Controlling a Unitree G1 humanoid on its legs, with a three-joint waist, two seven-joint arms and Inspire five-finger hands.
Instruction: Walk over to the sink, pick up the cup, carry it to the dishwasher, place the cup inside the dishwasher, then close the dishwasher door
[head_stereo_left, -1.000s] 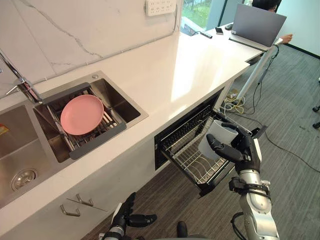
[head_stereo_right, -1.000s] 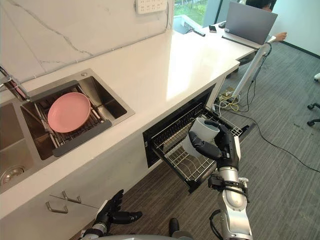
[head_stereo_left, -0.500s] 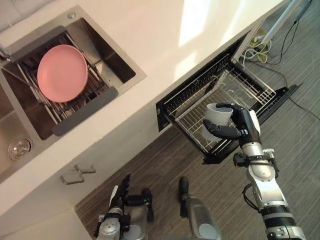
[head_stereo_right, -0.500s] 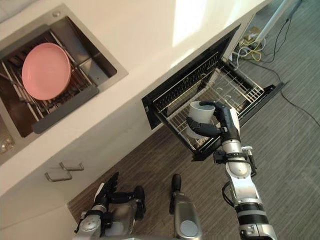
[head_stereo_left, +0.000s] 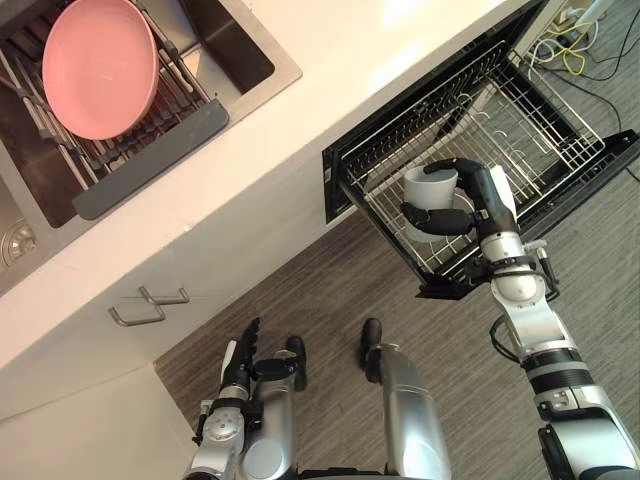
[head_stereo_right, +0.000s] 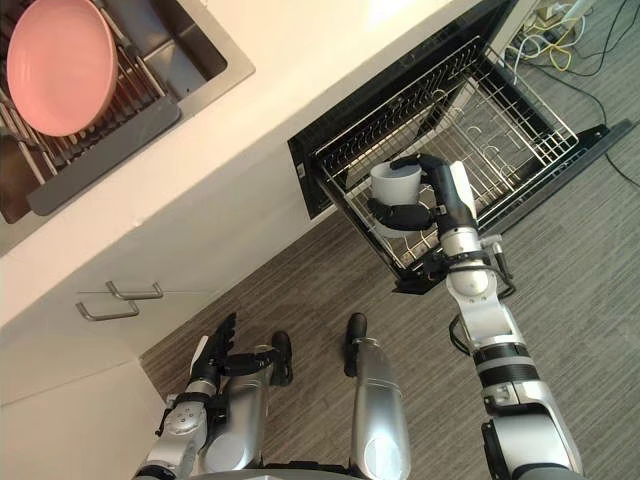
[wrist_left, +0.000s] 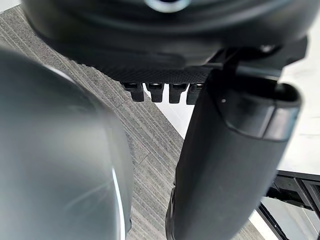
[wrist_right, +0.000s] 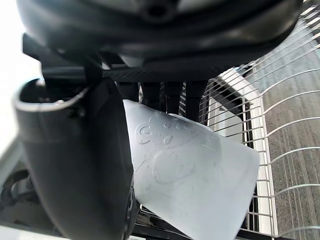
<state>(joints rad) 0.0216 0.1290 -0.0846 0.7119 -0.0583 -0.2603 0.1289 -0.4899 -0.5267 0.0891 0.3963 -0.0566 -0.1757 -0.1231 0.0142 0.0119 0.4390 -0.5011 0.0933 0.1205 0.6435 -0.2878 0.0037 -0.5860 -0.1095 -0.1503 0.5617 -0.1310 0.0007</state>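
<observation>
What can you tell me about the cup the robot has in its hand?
The cup is small, plain and pale grey-white, with a smooth matt wall that looks like plastic or ceramic. The right wrist view shows a faint raised figure on its side. It is roughly upright with its open mouth up, and no handle shows. The right hand grips it, fingers curled round the far side and thumb across the near side. It is over the front part of the pulled-out wire rack; whether its base touches the wires cannot be told.

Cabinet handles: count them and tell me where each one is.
2. Both sit on the white cabinet front below the counter: the upper handle, and the lower handle just beneath it. None seem hidden.
</observation>
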